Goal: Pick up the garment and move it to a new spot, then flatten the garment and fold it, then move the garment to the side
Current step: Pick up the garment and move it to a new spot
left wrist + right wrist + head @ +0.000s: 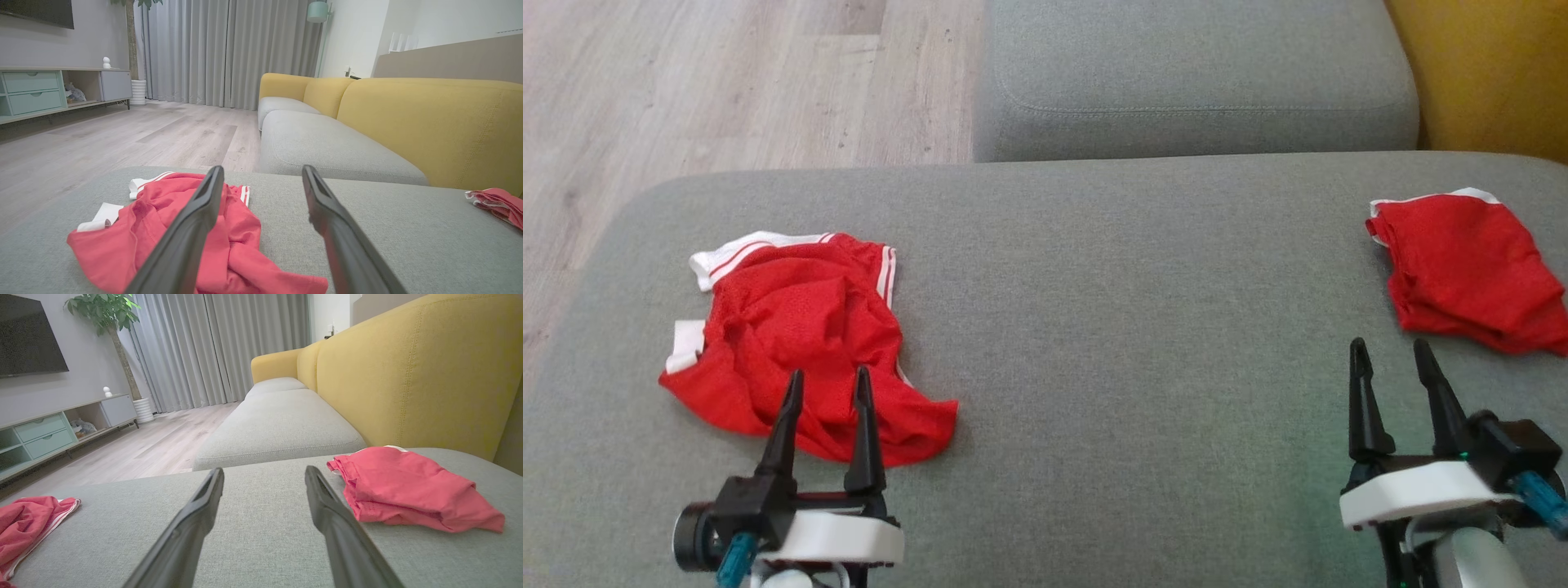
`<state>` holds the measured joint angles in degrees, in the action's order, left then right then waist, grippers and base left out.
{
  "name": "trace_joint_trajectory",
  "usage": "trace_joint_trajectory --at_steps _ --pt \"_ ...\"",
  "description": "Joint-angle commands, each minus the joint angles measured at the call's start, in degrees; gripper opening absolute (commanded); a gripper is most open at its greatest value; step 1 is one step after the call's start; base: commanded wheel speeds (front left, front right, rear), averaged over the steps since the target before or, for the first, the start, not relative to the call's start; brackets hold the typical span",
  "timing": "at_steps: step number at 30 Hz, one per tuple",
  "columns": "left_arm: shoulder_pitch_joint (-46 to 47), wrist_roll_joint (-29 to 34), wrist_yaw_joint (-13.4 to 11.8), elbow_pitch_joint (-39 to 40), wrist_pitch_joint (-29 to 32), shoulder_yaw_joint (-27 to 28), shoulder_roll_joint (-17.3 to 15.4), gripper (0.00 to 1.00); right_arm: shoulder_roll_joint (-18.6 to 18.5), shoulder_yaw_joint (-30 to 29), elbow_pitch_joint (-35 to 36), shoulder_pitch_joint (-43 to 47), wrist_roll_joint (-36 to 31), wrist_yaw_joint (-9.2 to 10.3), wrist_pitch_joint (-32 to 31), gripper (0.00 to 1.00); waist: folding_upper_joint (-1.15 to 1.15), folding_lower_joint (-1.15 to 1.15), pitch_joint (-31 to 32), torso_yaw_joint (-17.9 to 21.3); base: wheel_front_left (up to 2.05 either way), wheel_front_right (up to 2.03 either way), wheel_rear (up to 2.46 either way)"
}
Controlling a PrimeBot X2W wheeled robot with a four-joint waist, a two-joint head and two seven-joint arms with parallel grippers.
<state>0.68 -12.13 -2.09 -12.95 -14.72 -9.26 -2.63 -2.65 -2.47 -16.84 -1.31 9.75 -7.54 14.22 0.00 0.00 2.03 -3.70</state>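
A crumpled red garment (805, 335) with white trim lies on the left of the grey cushion (1111, 310); in the left wrist view the same garment (229, 237) spreads low and left. My left gripper (827, 377) is open, its fingertips over the garment's near edge with nothing between them. A second red garment (1470, 269), folded, lies at the far right; the right wrist view shows it (408, 490) to the right of my fingers. My right gripper (1391, 347) is open and empty, just in front of that folded piece.
Another grey seat cushion (1192, 77) adjoins at the back, with the yellow sofa backrest (1494, 73) at the right. Wooden floor (711, 90) lies beyond the cushion's left edge. A TV cabinet (49, 90) and curtains (229, 49) stand far off.
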Motion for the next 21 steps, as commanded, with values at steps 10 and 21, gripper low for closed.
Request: trace_joint_trajectory --at_steps 10,21 --pt "2.78 0.41 -0.22 1.25 -0.28 1.89 -0.25 1.0 -0.23 5.97 2.16 -0.4 0.93 0.05 0.77 1.0 0.0 0.0 0.6 -5.48 0.0 0.0 0.0" --pt "2.09 2.68 1.08 0.47 -0.28 3.91 -0.28 1.0 -0.23 11.08 1.55 1.2 4.07 0.05 0.77 1.0 0.0 0.0 1.84 -15.22 0.0 0.0 0.0"
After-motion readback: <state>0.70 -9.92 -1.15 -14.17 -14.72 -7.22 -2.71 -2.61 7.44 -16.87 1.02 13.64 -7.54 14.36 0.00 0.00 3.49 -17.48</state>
